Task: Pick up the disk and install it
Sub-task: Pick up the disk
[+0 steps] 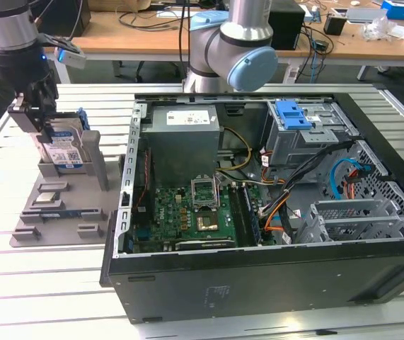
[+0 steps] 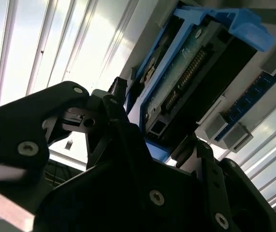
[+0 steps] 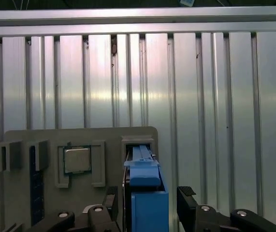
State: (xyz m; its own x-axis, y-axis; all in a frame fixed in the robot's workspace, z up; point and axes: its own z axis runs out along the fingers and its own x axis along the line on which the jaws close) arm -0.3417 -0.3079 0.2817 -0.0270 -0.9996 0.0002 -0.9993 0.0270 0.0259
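Disk (image 1: 64, 149), single, stands between claw's (image 3: 148, 194) seemingly parted jaws.

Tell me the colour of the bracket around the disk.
Blue; the bracket shows best in the first wrist view.

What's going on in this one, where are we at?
The arm's tool sits over the disk, which stands on edge in the grey holder at the exterior view's left, beside the open computer case. In the first wrist view, the fingers flank the disk's blue carrier with gaps on both sides, so the disk is not yet gripped or lifted.
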